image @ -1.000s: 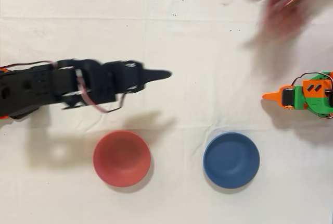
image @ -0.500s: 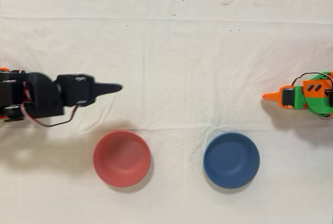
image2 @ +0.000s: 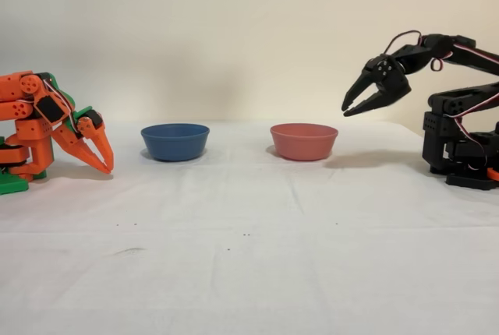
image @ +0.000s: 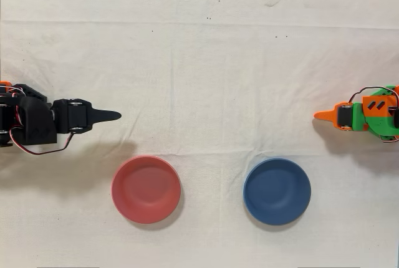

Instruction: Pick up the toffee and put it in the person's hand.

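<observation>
In the overhead view my black arm is folded back at the left edge, and its gripper (image: 112, 116) points right, above and left of the red bowl. The fixed view puts my gripper (image2: 348, 111) at the right, raised above the table near the red bowl. Its jaws stand a little apart with nothing between them. The toffee is out of view. The person's hand is out of view too.
A red bowl (image: 146, 189) (image2: 303, 140) and a blue bowl (image: 277, 191) (image2: 175, 141) stand side by side on the white cloth, both without contents. The idle orange arm (image: 365, 116) (image2: 48, 123) rests at the opposite edge.
My black arm has pulled back to the left in the overhead view, gripper tip going from mid-table towards the left edge. The blurred hand at the top right has left the picture.
</observation>
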